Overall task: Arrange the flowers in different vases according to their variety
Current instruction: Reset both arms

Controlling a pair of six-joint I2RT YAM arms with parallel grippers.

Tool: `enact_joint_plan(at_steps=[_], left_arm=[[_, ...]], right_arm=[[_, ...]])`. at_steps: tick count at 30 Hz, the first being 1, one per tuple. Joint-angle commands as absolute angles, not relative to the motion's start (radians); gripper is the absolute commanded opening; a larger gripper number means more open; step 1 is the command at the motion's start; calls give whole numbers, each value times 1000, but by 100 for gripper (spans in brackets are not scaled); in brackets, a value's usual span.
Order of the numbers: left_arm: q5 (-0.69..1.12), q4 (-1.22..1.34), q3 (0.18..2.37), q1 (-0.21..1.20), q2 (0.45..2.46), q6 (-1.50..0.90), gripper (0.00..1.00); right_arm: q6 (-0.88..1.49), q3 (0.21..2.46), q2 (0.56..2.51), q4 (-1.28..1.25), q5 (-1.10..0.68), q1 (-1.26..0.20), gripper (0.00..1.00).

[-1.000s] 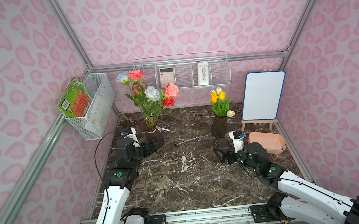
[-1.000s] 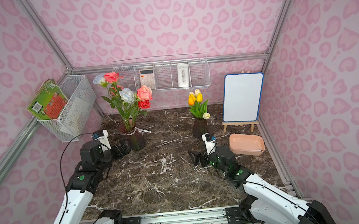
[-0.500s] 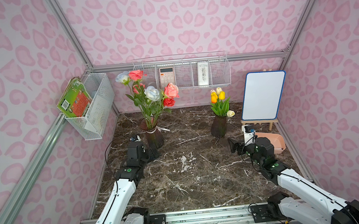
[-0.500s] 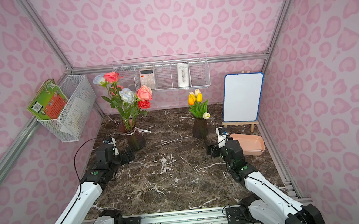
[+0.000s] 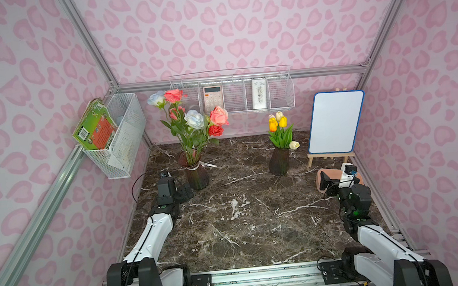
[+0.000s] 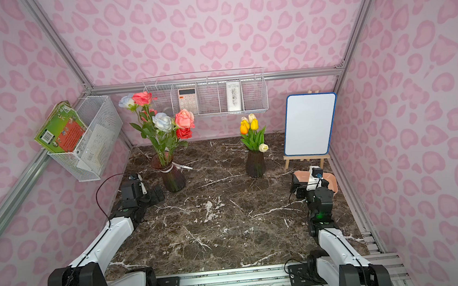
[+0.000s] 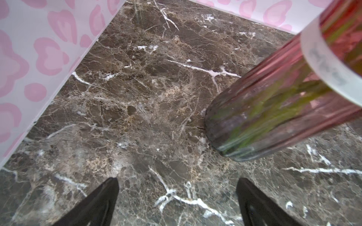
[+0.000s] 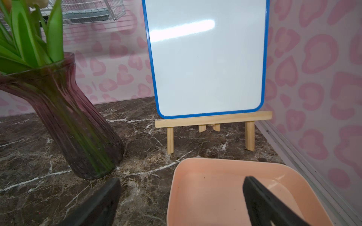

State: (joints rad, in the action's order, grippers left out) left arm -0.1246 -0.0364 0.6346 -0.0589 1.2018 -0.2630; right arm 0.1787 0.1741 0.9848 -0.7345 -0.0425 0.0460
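Marble tabletop (image 5: 238, 227) is wide open in the middle, walls close on both sides. Both empty and spread wide: left gripper (image 7: 176, 182) sits just beside the banded vase (image 7: 264, 109) of roses (image 5: 192, 121), right gripper (image 8: 181, 180) hovers well above the peach tray (image 8: 205, 187), tulip vase (image 8: 78, 127) near it, not touching.

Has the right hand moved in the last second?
Yes. In a top view the right hand has swung rightward, from in front of the tulip vase to the peach tray.
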Motion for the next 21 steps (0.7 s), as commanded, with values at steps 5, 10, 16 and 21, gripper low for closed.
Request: enact_joint_plan(at_steps=[5, 10, 16, 21], left_arm=[[-110, 267, 534, -84, 1249, -196, 99], [-61, 491, 447, -85, 1324, -155, 98], [-67, 633, 426, -84, 1402, -140, 99], [-1, 736, 411, -42, 1454, -37, 99]], right_arm=[[179, 75, 1107, -1123, -7, 58, 99], [158, 62, 1236, -1259, 30, 58, 99], [91, 31, 1303, -1407, 32, 31, 99], [46, 56, 1325, -1378, 24, 11, 99]])
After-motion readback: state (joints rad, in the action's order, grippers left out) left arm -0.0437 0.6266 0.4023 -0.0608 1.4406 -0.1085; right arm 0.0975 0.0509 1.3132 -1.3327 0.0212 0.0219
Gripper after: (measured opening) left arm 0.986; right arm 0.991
